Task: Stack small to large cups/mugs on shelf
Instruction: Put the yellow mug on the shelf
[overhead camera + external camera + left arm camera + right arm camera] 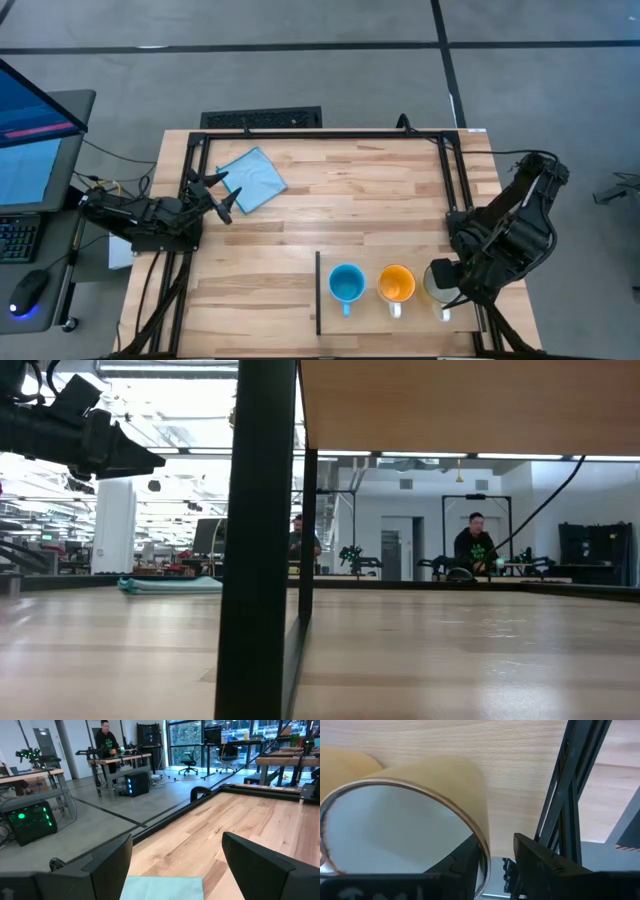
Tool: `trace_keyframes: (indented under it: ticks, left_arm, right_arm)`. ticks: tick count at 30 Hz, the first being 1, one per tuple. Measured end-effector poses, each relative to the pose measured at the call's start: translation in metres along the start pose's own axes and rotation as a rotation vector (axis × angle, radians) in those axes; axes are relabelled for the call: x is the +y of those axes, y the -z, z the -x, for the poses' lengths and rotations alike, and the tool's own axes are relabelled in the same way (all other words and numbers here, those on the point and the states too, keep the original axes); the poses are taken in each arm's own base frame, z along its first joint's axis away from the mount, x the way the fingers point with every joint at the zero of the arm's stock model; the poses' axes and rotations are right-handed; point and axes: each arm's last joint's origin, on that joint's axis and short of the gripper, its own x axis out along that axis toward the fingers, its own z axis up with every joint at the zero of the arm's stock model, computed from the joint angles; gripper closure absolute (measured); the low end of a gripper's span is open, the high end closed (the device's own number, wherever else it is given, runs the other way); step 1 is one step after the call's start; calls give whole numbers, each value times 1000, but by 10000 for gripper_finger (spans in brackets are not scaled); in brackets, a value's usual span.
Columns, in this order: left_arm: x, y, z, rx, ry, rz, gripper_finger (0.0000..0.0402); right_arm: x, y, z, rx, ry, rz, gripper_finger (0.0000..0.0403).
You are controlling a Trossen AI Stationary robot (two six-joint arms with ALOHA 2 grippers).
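Three mugs stand in a row on the light-wood shelf at the near right: a light-blue one, an orange one and a larger white one, handles toward the near edge. My right gripper is over the white mug, open. One finger is inside it and one outside, astride its wall on the side toward the table's right edge. My left gripper waits open at the far left beside a blue cloth. My right gripper comes at the white mug from above. Bare table shows between the outer finger and the wall. The inner finger lies close to the wall's inner face; I cannot tell whether it touches. The mug stands upright on the shelf.
The shelf's dark raised edge runs left of the blue mug and fills the low view as a post. A black frame borders the table's far and side edges. People stand at benches in the room beyond.
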Motion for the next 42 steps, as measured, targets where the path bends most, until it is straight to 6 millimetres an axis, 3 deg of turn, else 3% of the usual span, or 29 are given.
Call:
trace_keyframes:
  ticks: [42]
  left_arm:
    - [0,0,0,0,-1,0,100]
  right_arm:
    - [-3,3,0,1,4,52,264]
